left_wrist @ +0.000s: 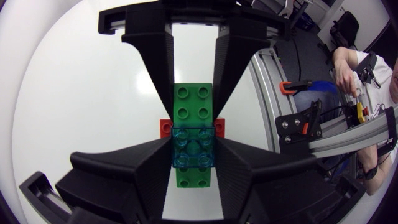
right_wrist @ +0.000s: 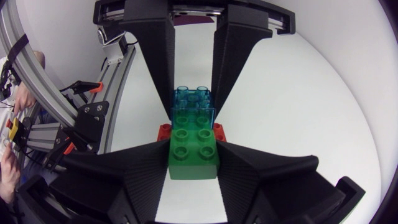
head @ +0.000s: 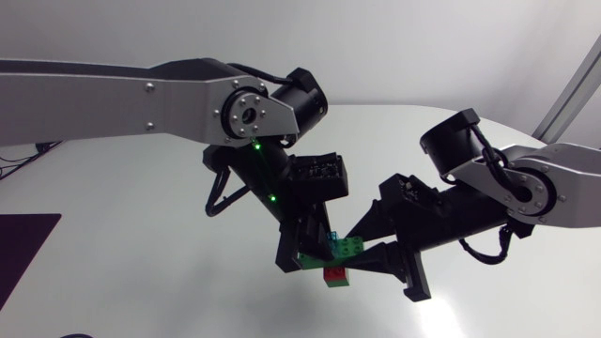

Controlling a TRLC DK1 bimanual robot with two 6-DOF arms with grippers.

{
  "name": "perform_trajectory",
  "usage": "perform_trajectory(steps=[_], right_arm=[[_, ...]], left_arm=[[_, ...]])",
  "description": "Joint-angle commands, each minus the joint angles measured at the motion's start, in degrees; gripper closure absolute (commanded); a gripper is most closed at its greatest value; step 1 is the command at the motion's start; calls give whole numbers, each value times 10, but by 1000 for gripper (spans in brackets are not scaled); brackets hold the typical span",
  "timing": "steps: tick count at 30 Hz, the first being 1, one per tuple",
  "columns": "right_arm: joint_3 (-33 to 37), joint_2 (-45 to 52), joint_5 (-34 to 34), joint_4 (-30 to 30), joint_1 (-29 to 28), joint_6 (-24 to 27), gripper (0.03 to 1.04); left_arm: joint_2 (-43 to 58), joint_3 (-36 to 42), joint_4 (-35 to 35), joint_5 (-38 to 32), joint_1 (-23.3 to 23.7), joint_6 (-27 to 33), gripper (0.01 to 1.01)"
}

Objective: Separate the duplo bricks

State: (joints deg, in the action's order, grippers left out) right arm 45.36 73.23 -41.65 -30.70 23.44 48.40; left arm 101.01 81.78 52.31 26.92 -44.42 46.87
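Note:
A small stack of duplo bricks hangs above the white table between my two grippers. It is a long green brick (head: 346, 247) with a clear blue brick (left_wrist: 193, 148) near its middle and a red brick (head: 335, 275) crosswise underneath. My left gripper (left_wrist: 193, 155) is shut on one end of the green brick, its fingers pressing both sides. My right gripper (right_wrist: 193, 152) comes from the opposite side, and its fingers touch both sides of the other end (right_wrist: 193, 149). Only the red brick's two ends (right_wrist: 163, 131) show in the wrist views.
The white table (head: 141, 244) stretches out under the arms. A dark purple mat (head: 23, 246) lies at its left edge. Both arms meet over the table's front middle.

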Motion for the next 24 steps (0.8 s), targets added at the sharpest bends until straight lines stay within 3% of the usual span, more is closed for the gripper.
perform_trajectory(steps=[1,8,9,11,13,14,24], right_arm=[[-17,9,-5,2,10,-11,841],[-25,10,1,4,22,-12,926],[-26,10,1,6,22,-12,926],[-27,9,2,12,22,-14,926],[-26,7,1,13,20,-14,926],[-26,6,2,13,20,-14,925],[-23,3,2,22,10,-22,923]], left_arm=[[9,13,2,2,-2,-1,826],[7,10,2,3,-1,-5,820],[7,14,2,3,0,-10,780],[7,19,2,3,3,-17,556],[3,19,4,2,4,-17,393],[2,19,6,2,5,-16,356],[-5,9,8,2,14,-13,352]])
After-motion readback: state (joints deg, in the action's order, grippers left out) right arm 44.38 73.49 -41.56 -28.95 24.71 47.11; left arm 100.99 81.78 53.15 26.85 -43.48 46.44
